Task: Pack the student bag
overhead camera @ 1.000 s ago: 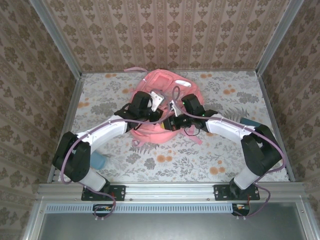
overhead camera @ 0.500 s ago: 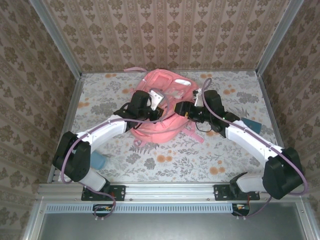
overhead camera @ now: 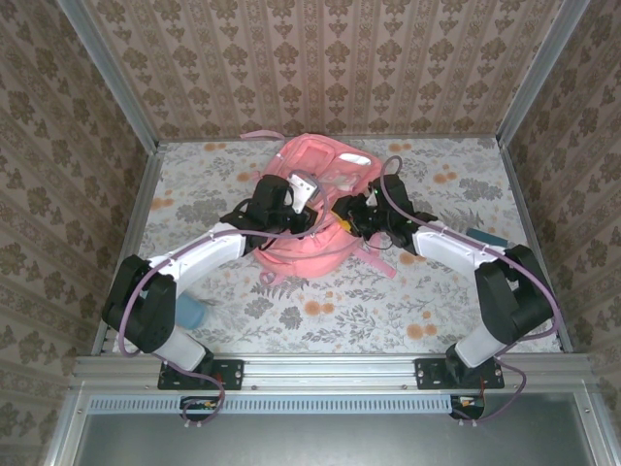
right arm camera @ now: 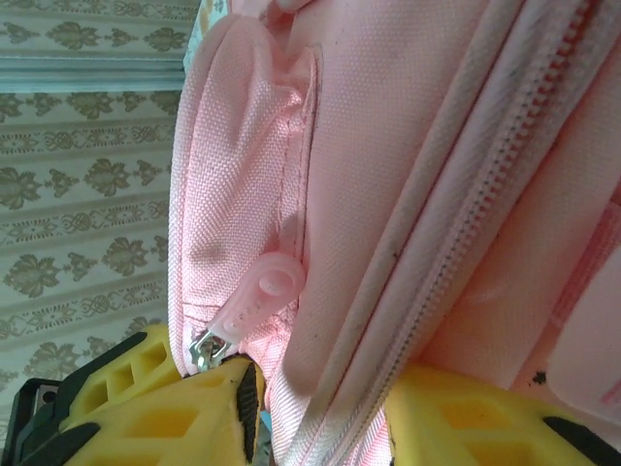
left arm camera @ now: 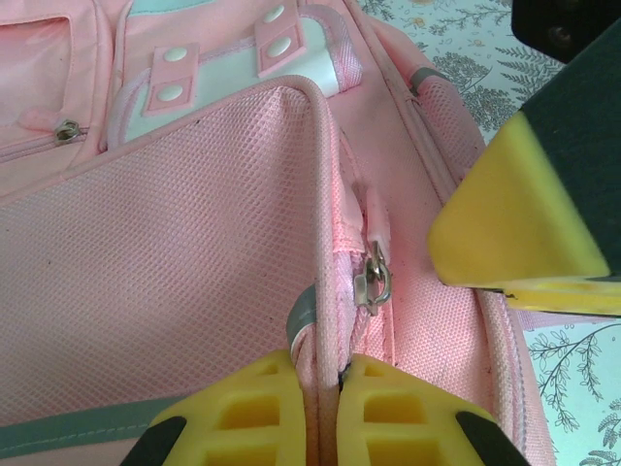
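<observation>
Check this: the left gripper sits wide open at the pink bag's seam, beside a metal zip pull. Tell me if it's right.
Wrong on one count. The left gripper is shut, pinching the student bag's pink seam, beside the metal zip pull. The left wrist view shows it.

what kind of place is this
Probably a small robot test booth dressed up like a home: brown damask wallpaper panels in bare aluminium framing, a floral-print tabletop, and white-and-black robot arms bolted to a metal rail, working on a large pink fabric backpack.
</observation>
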Robot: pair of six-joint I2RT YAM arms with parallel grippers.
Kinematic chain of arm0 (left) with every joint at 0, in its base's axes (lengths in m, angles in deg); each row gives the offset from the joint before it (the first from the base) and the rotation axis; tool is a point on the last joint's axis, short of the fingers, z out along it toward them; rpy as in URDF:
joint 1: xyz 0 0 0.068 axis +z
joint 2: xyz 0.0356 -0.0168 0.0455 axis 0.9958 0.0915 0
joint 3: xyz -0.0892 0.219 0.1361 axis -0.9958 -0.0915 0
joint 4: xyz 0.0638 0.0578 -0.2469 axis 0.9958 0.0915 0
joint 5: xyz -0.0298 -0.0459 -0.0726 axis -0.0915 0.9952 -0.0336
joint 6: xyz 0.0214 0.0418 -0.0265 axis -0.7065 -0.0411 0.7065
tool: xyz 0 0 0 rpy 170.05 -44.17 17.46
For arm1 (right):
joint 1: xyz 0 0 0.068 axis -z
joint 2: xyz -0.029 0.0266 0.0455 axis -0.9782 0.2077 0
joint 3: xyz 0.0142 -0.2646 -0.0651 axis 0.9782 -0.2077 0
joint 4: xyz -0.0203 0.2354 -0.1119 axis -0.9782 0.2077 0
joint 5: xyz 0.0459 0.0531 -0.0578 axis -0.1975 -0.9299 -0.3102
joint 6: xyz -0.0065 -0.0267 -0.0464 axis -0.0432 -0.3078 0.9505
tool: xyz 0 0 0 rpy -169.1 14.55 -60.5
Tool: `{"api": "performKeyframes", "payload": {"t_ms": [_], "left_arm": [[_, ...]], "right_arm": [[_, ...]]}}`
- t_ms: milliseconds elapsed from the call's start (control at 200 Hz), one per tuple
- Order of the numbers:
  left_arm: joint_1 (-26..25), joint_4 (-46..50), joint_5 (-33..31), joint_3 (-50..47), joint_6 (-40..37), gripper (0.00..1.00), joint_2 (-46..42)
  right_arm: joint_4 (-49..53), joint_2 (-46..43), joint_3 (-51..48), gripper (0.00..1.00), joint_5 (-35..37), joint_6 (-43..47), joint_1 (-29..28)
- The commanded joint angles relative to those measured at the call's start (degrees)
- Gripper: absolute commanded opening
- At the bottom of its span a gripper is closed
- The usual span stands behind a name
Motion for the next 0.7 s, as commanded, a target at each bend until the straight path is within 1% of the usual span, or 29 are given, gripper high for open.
{"api": "performKeyframes", "payload": {"t_ms": [0,100,200,265,425,560,695], "left_arm": [[-0.2,-5.2,3.5,1.6,1.7,0.0,-2.1],[-0.2,-5.1,3.5,1.5,1.8,0.0,-2.2],[-0.2,-5.1,2.4,1.5,2.1,0.0,-2.1],[-0.2,-5.1,1.5,1.4,2.2,0.0,-2.1],[-0.2,-5.1,1.5,1.5,1.7,0.0,-1.9],[-0.1,-5.0,1.2,1.8,1.4,0.0,-1.6],[0.0,-5.1,1.6,1.9,1.5,0.0,-1.6]], "right_arm": [[-6.0,1.2,1.8,0.37,-2.1,-2.9,-0.6],[-6.5,1.9,2.0,0.32,-2.8,-3.6,-0.6],[-7.4,0.8,0.6,0.32,-1.5,-4.9,-0.5],[-5.9,-1.1,-0.3,0.37,0.7,-4.8,-0.5],[-5.0,-5.2,-2.6,0.43,3.9,-5.0,-0.4],[-3.8,-6.4,-3.1,0.51,5.7,-5.0,-0.4],[-2.9,-5.6,-2.6,0.55,6.0,-4.9,-0.4]]}}
